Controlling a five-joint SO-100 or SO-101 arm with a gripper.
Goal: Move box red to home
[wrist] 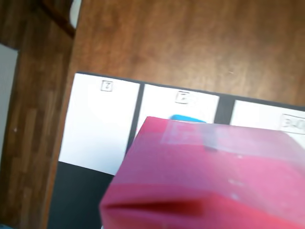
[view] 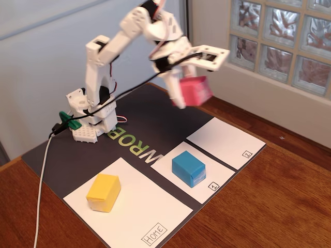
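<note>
Item: my gripper (view: 187, 88), raised above the far part of the dark mat (view: 72, 160), fingers closed on the box red (view: 191, 91), which hangs in the air clear of every sheet.

Item: the box red, pinkish-red paper wrap, tilted in my grasp. In the wrist view it fills the lower right of the picture (wrist: 209, 176), blurred, and hides most of what lies beneath it.

Item: the home (view: 150, 209), the largest white sheet, at the near left corner of the mat in the fixed view, its "Home" label (view: 154, 233) at the near corner. A yellow box (view: 104, 192) sits on its left part; the rest of the sheet is bare. In the wrist view only its top edge shows at the right (wrist: 281, 121).

Item: sheet marked 1 (view: 170, 166), middle of the mat's near right edge, carrying a blue box (view: 189, 168). In the wrist view a sliver of the blue box (wrist: 187, 118) peeks over the top edge of the box red.

Item: sheet marked 2 (view: 225, 142), far right corner of the mat, nothing on it.

Item: my white arm base (view: 93, 124), at the mat's far left edge, with a green clamp (view: 67, 121) and a white cable (view: 41, 191) trailing off toward the near edge of the wooden tabletop (view: 279, 206).

Item: glass-block window (view: 279, 36) behind the tabletop's far right side.
</note>
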